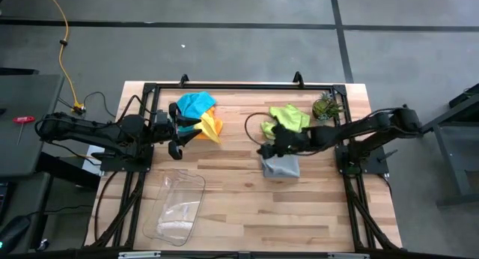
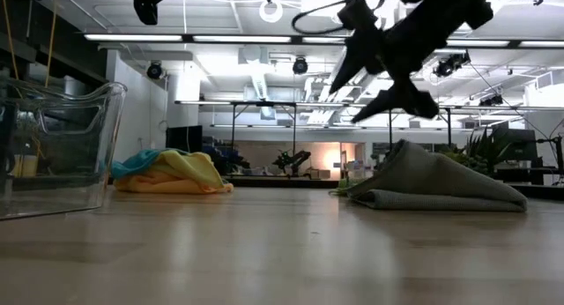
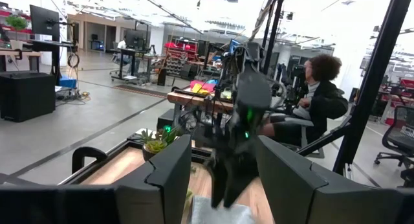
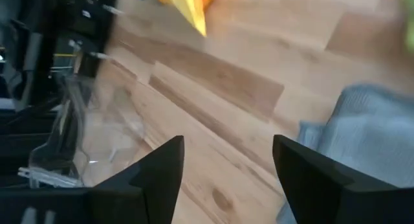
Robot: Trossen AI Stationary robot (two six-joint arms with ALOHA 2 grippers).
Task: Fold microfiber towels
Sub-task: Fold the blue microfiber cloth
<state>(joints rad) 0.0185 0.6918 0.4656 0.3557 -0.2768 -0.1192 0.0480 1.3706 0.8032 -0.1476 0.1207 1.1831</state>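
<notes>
- My right jaws [image 1: 263,150] are spread wide with nothing between them. They hang in the air, not touching anything.
- Just under and beside them lies the grey towel [image 1: 281,166], folded into a small pad on the counter [image 1: 247,199]. In the low view the grey towel [image 2: 436,183] stands up in a peaked fold on the wood, with the right jaws [image 2: 388,74] up above it.
- Behind the right jaws sits the lime green towel [image 1: 287,118], crumpled, with a small spiky plant [image 1: 326,106] just beside it.
- My left jaws [image 1: 177,129] are partly spread and hold nothing. They hang above the counter too.
- Right in front of the left jaws is a soft heap: the teal blue towel [image 1: 194,103], the yellow towel [image 1: 207,126] and the orange towel [image 1: 217,125], all touching.
- Near the left jaws, on the side away from the heap, a clear plastic tray [image 1: 177,208] sits on the counter.
- Far past the counter, the left wrist view shows a person [image 3: 312,104] sitting in a chair.
</notes>
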